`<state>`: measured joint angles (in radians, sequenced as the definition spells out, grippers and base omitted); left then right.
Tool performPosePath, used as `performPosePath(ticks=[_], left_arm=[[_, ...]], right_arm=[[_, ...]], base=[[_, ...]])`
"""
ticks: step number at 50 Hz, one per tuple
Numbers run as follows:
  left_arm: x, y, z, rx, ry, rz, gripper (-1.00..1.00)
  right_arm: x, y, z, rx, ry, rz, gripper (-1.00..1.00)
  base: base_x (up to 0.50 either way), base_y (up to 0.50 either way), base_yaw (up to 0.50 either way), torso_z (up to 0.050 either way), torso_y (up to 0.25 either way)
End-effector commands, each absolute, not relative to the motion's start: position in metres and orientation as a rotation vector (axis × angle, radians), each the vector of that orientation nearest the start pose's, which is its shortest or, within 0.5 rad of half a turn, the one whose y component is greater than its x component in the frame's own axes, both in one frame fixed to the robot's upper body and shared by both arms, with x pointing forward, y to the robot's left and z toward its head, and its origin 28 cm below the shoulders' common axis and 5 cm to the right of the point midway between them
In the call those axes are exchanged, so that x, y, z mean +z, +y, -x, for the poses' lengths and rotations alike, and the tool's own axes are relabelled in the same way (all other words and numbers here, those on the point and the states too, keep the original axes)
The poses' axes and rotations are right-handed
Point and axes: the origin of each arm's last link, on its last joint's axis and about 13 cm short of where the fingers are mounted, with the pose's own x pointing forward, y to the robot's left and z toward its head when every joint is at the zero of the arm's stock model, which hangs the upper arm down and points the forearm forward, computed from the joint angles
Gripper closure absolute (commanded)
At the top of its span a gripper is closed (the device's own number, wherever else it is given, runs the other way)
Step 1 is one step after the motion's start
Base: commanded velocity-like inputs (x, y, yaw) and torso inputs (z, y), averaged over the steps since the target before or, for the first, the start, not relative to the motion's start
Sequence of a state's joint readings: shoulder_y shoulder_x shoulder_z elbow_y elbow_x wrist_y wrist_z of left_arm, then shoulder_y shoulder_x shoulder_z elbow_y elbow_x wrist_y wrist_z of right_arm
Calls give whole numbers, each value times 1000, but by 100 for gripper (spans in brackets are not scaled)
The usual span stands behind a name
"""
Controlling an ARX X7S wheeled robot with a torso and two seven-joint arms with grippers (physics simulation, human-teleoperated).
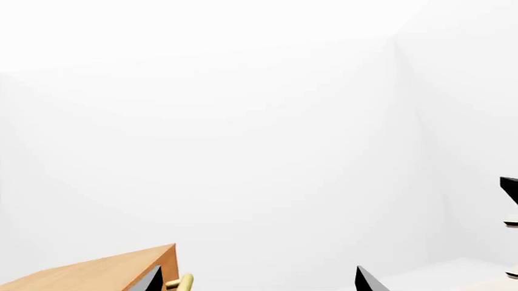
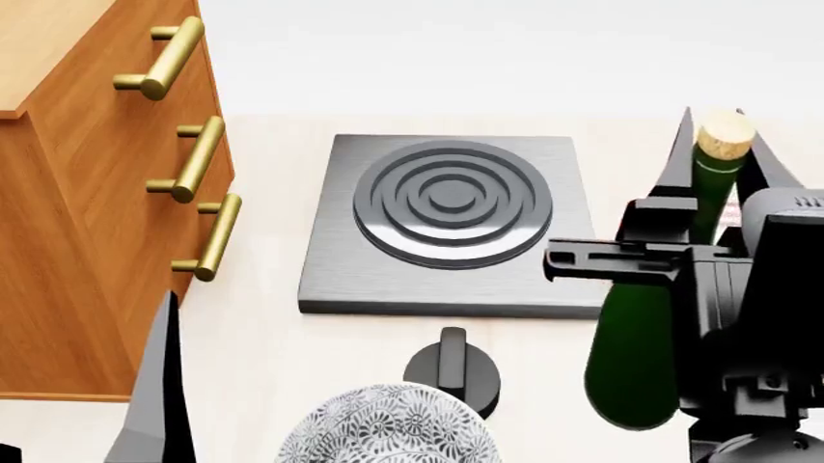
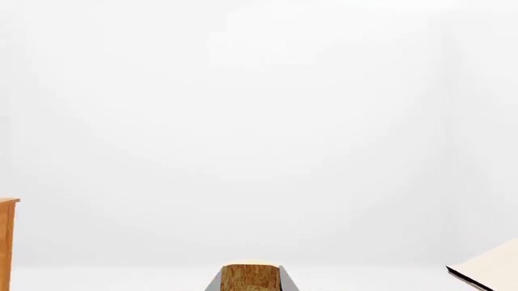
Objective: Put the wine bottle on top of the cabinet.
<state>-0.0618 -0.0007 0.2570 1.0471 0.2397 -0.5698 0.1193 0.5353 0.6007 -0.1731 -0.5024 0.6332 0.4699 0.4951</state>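
The dark-green wine bottle [image 2: 638,367] stands upright to the right of the hob, its tan cork [image 2: 725,130] uppermost. My right gripper [image 2: 723,135] is shut on the bottle's neck, one finger on each side. In the right wrist view the cork [image 3: 251,276] sits between the two fingertips. The reddish-brown cabinet [image 2: 77,241], with brass bar handles [image 2: 193,159] and a lighter top [image 2: 52,39], stands at the left. My left gripper [image 1: 259,286] is open and empty near the cabinet's corner [image 1: 105,270]; one of its fingers [image 2: 161,386] shows at the lower left of the head view.
A dark square hob [image 2: 445,222] with ringed plate lies in the middle of the pale table [image 2: 258,367]. A black knob [image 2: 451,371] and a patterned bowl [image 2: 386,429] sit nearer me. White walls fill both wrist views.
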Motion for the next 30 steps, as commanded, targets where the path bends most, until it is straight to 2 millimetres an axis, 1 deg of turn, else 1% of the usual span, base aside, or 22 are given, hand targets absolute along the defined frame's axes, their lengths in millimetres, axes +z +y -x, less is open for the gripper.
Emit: performPosePath(ticks=[1,7,10,15,16,17,19,23,30], left_arm=[[189,179,-157,-192,-546,-138,-100],[187,176,-156,-212,-534,-124,-100],[180,174,-152,-236,-482,-95,-100],[177,165,-151,-300,-438,-72,-100],[177,163,-151,-316,-436,-83,-100],[176,158,-150,-386,-408,-108,-100],[176,154,-150,-443,-395,-134,-100],[176,150,-153,-500,-350,-148,-100],[172,146,-154,-565,-329,-156,-100]], right_arm=[[231,-140,-252,25,-456,25,100],[236,-137,-251,49,-466,27,100],[238,-136,-252,59,-470,31,100],[238,-133,-254,76,-466,33,100],[237,-133,-254,76,-465,33,100],[238,-133,-254,80,-467,33,100],[238,-133,-253,79,-469,29,100],[236,-134,-252,76,-467,31,100],[233,-133,-252,76,-461,30,100]], base=[[0,0,0,0,0],[0,0,0,0,0],[0,0,0,0,0],[0,0,0,0,2],[0,0,0,0,0],[0,0,0,0,0],[0,0,0,0,0],[0,0,0,0,0],[0,0,0,0,1]])
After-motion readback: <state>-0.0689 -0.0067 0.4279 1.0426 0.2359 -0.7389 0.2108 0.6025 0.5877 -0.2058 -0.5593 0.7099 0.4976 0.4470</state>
